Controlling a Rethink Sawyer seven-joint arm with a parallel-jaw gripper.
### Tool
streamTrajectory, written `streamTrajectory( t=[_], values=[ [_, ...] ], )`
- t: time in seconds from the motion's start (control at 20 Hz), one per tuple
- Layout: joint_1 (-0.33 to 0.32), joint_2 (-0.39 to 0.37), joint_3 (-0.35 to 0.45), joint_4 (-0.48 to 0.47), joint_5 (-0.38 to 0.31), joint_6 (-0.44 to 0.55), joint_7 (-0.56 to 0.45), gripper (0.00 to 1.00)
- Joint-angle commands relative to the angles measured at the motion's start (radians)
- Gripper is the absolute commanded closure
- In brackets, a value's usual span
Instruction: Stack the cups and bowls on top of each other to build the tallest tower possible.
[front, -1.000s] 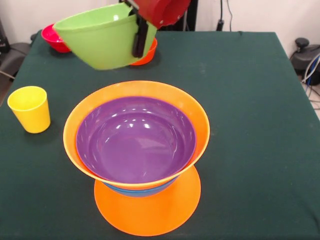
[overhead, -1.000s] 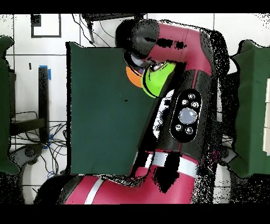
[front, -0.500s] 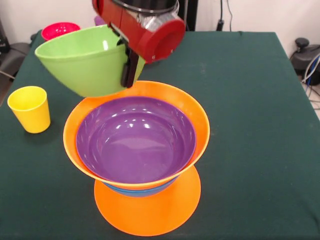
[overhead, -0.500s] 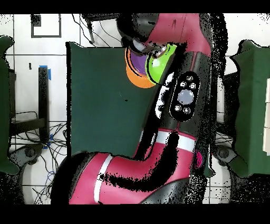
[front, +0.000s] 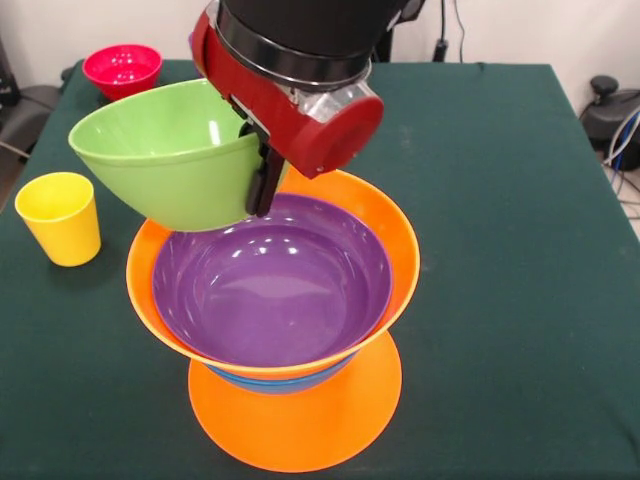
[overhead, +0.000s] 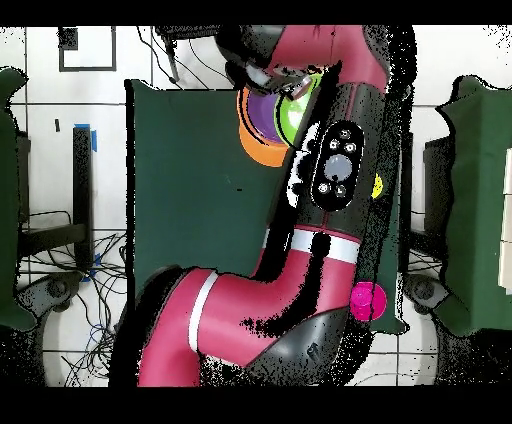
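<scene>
My gripper (front: 259, 187) is shut on the rim of the green bowl (front: 165, 150), one dark finger (front: 266, 178) outside its wall. The bowl hangs tilted over the back left rim of the tower. The tower is a large orange bowl (front: 300, 425) upside down, a blue bowl (front: 275, 383) showing as a sliver, another large orange bowl (front: 403, 250) upright, and the wide purple bowl (front: 270, 285) nested inside. A yellow cup (front: 60, 217) stands upright at the left. In the overhead view the arm hides most of the green bowl (overhead: 293, 112) and purple bowl (overhead: 261, 110).
A small pink-red bowl (front: 122, 68) sits at the table's back left corner, also showing as the pink bowl (overhead: 365, 300) beside the arm from above. Dark green cloth (front: 520, 200) covers the table. Cables and a dark object lie beyond the right edge.
The arm has carried the green bowl from the back of the table toward the tower. It now hangs over the tower's rim, and the pink-red bowl behind is uncovered.
</scene>
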Motion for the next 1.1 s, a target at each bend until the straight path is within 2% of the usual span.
streamTrajectory(
  t=[0.05, 0.35, 0.55, 0.85, 1.1],
  values=[
    [-0.009, 0.035, 0.002, -0.118, 0.010, 0.144, -0.098, 1.00],
    [-0.019, 0.082, -0.077, -0.221, 0.081, 0.203, -0.109, 1.00],
    [-0.025, 0.108, -0.145, -0.261, 0.160, 0.210, -0.105, 1.00],
    [-0.021, 0.147, -0.226, -0.265, 0.261, 0.154, -0.077, 1.00],
    [-0.021, 0.181, -0.241, -0.232, 0.281, 0.051, -0.074, 1.00]
  ],
)
